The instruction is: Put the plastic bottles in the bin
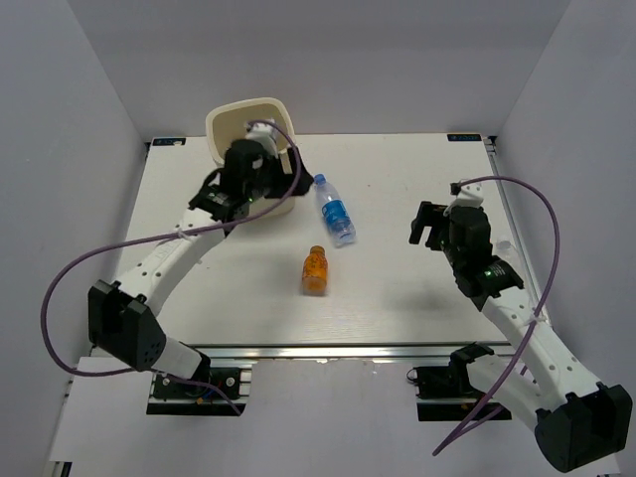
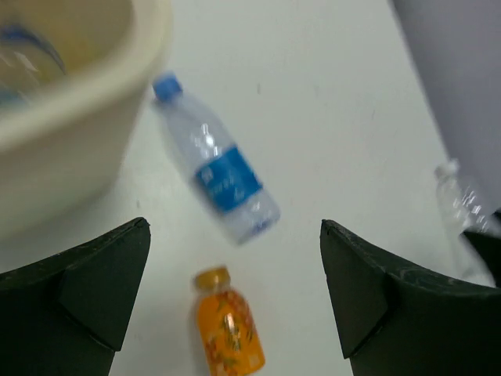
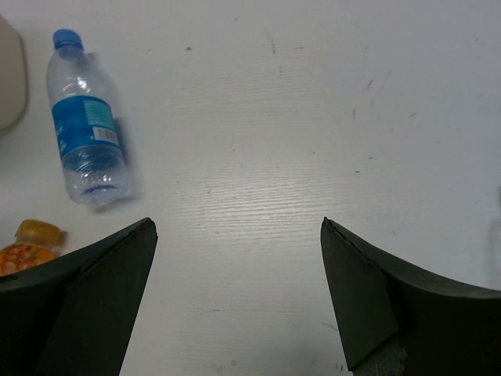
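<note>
White tabletop, cream bin, perhaps greyish walls.

one bin. one orange bottle. two clear bottles on the table: a blue-capped bottle and a blurry bottle far right. at least one more, blurred, inside the bin.

No wording can be read in any view. The clear bottle lying on the bench carries a blue label with small white marks, too blurred to make out. The orange bottle wears a speckled orange wrap with no legible letters.
</note>
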Robot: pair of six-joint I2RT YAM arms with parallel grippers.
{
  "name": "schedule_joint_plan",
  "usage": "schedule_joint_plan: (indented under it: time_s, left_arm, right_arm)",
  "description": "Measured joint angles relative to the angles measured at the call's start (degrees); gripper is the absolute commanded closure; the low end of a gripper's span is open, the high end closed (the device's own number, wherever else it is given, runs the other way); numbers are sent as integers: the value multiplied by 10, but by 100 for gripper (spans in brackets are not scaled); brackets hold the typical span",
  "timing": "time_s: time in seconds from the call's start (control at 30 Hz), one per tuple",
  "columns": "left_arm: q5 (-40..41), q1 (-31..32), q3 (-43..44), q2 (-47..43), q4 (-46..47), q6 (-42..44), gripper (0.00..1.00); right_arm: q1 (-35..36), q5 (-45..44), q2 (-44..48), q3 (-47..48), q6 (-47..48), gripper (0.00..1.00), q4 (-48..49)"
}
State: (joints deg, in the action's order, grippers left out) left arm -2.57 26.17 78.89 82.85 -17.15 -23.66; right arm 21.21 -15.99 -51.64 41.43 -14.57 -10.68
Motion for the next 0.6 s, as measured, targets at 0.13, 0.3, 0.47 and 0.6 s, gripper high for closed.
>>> schedule_joint_plan:
  time_s: [0.13,0.3,0.47,0.6]
  left_arm:
    - [-3,51,-67,24,-33,-12,2]
    - [-37,95,-158,51,-49,-30,2]
    - [-43,117,-158,117,-67,-27,2]
    - [-43,120,-151,183,-74,-23,6]
  right_arm:
    - [-7,-39,13,0,0,11,-5]
    - [-13,-58,14,0,1,11,-16]
    - [-13,-64,14,0,0,11,-23]
    - [-13,-77,22,0,-1,11,-38]
